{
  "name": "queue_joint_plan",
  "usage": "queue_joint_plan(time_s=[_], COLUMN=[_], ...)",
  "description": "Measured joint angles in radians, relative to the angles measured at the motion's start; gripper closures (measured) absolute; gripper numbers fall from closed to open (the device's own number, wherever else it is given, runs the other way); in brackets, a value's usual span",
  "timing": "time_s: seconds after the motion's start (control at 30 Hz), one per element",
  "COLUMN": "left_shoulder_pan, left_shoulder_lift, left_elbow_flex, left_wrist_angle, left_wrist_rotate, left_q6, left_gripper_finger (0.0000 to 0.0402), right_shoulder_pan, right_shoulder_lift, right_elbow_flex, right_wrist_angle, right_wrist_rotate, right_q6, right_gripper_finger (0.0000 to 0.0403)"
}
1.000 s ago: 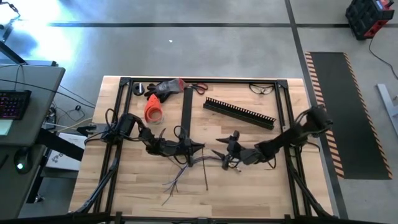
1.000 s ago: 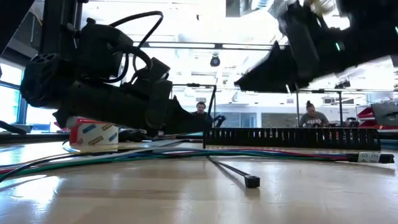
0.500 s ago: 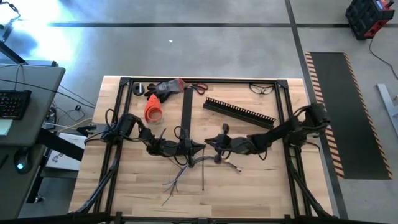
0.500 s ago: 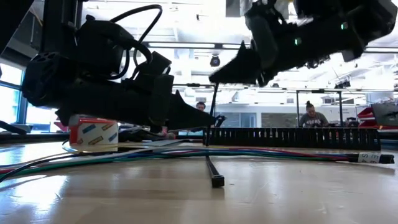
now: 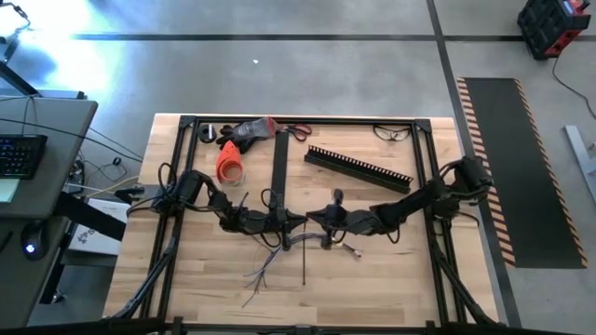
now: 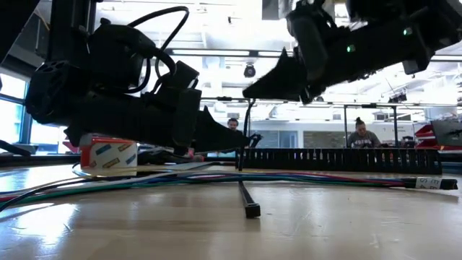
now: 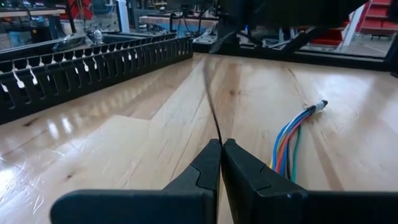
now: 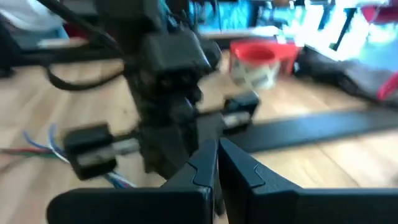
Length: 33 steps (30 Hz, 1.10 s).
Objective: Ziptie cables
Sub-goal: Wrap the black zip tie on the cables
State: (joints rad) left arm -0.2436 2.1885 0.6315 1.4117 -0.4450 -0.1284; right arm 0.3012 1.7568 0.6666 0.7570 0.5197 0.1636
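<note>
The cables (image 5: 279, 244) lie across the table's middle, with splayed ends (image 5: 256, 277) toward the near edge and a connector end (image 5: 349, 247) to the right; coloured wires (image 7: 289, 146) also show in the left wrist view. A thin black zip tie (image 6: 245, 193) rises from the table between both grippers. Just above the cables, my left gripper (image 5: 300, 219) is shut on the tie. My right gripper (image 5: 313, 219) faces it tip to tip, a little higher, and is shut on the tie's upper end. My left gripper pinches the zip tie's strap (image 7: 217, 134) between its two fingertips, part way along, coming level from the table's left and across the strap. Below the hold the strap runs down to the table, where its head (image 6: 251, 210) lies on the wood. My right gripper holds the strap's upper end (image 6: 249, 108) at its fingertips, slanting down from the table's right. The strap runs nearly straight between the two grippers (image 7: 208, 87). The right wrist view does not show the contact.
A black slotted channel (image 5: 358, 167) lies at the far right, a flat black strip (image 5: 279, 160) at the far middle. An orange tool (image 5: 231, 160), scissors (image 5: 298, 131) and glasses (image 5: 393, 132) lie along the far edge. A tape roll (image 6: 108, 154) stands at the left. People (image 6: 361, 134) sit beyond the table.
My right gripper has moved toward the table's left, up to the left gripper's tip, and has shut on the zip tie's upper end. The tie's head end has swung a little toward the left and now points at the near edge.
</note>
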Motion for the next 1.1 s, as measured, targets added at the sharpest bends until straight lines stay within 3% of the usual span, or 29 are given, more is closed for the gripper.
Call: queue_joint_plan(time_s=[0.27,0.43,0.57,0.67,0.9,1.1], left_shoulder_pan=[0.000,0.000,0.016,0.022,0.022,0.021], left_shoulder_lift=[0.000,0.000,0.000,0.000,0.000,0.000], left_elbow_flex=[0.000,-0.001,-0.021,-0.035,-0.042,-0.042], left_wrist_angle=[0.003,0.001,-0.001,0.000,-0.001,-0.003], left_wrist_rotate=[0.001,-0.017,-0.032,-0.032,-0.034,-0.033], left_q6=[0.000,-0.008,-0.034,-0.035,-0.044,-0.050], left_gripper_finger=[0.0401,0.0401,0.0401,0.0401,0.0401,0.0401], right_shoulder_pan=[0.033,0.077,0.101,0.135,0.223,0.227], right_shoulder_lift=[-0.016,-0.046,-0.042,-0.012,0.140,0.237], right_elbow_flex=[0.000,0.000,0.000,0.040,0.294,0.458], right_wrist_angle=[0.076,0.058,-0.089,-0.242,-0.650,-0.787], right_wrist_rotate=[0.078,0.054,-0.186,-0.276,-0.338,-0.288], right_q6=[-0.135,-0.189,-0.171,-0.151,-0.509,-0.810], right_gripper_finger=[0.0403,0.0402,0.0379,0.0341,0.0247,0.0237])
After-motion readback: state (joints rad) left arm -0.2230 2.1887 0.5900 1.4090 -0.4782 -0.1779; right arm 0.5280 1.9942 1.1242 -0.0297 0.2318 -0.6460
